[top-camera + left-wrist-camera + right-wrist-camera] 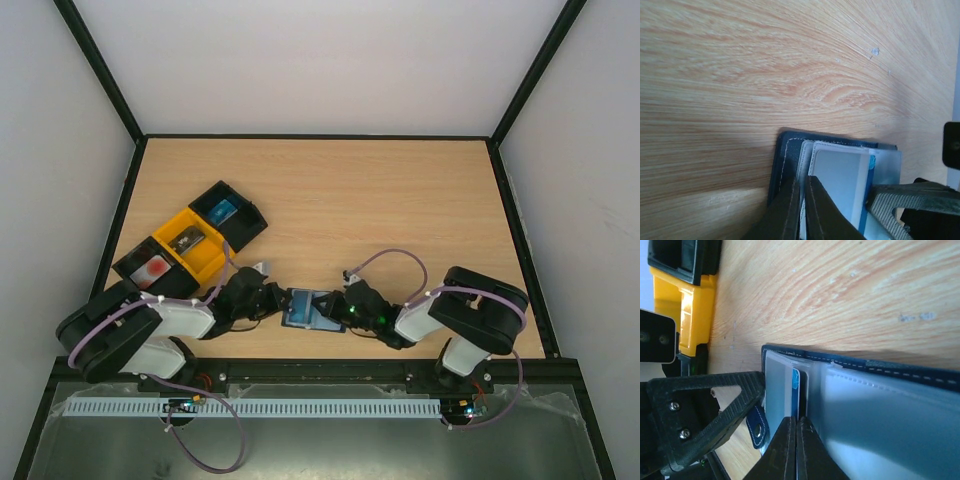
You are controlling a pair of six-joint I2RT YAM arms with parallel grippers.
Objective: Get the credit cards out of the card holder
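wallet (306, 308) lies open by the table's (400, 200) front edge. left claw (803, 197) is pinched narrow on the wallet's left edge. right claw (796, 437) is clamped on the blue card (795, 390) at the wallet's middle. trays (190, 245) sit up-left of the wallet, with wide wood beyond it.

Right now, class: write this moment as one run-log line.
left pincer: shut on card holder | right pincer: shut on blue card | card: not yet out
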